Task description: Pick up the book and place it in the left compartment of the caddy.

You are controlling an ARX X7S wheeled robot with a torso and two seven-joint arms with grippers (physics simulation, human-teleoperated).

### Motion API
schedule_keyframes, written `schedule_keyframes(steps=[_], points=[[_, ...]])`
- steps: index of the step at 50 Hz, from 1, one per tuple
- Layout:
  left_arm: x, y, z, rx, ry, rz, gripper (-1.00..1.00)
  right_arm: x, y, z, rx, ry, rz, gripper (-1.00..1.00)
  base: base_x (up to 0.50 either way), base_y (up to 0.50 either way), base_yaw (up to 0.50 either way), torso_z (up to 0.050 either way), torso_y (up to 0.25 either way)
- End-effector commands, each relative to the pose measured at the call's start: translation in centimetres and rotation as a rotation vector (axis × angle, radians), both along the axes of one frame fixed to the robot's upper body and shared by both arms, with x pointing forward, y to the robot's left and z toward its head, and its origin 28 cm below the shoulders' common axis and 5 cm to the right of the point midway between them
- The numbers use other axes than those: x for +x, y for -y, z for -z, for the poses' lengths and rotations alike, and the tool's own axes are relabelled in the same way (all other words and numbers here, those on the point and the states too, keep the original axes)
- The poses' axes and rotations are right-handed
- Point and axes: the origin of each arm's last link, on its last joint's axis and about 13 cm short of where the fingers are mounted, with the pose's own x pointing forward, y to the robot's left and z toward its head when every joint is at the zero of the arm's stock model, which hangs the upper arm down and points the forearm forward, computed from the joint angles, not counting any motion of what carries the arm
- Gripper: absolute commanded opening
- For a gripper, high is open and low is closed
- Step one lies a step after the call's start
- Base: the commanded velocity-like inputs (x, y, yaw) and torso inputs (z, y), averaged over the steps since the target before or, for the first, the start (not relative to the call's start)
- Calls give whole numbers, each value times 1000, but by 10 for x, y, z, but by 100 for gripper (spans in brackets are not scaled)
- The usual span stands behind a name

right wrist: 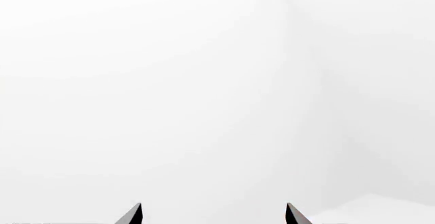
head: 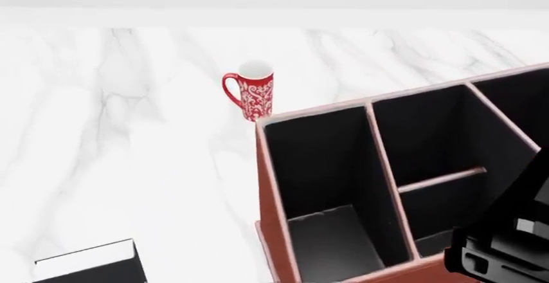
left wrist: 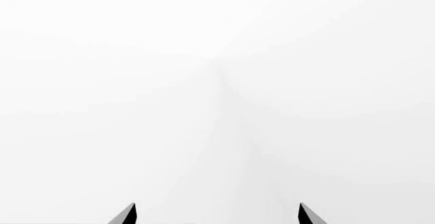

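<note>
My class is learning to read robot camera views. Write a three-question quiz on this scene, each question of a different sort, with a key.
1. True or false: the book already lies inside the caddy.
2. Multiple choice: the red mug stands A) in the left compartment; B) on the marble table beyond the caddy; C) on the book.
3. Fill in: both wrist views show the left gripper and right gripper with fingertips apart, so the grippers are ____.

Key: 1 false; 2 B; 3 open.
</note>
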Motion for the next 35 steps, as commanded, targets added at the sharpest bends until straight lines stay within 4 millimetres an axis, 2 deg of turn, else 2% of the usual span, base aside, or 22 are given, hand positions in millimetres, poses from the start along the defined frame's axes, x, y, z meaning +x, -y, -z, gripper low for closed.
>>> schedule_keyframes(steps=[1,6,21,31,35], points=[[-3,0,-3,7,23,33,100,6,4,0,15,40,32,100,188,500,0,0,0],[-4,0,-3,6,23,33,100,6,5,0,26,37,38,100,188,461,0,0,0],[-8,0,-4,5,26,29,100,4,7,-1,63,49,38,100,5,3,0,0,0],[-6,0,-3,4,25,32,100,4,6,-1,54,38,40,100,453,0,0,0,0],[-5,0,-3,3,24,32,100,5,5,-1,50,38,35,100,40,0,0,0,2]])
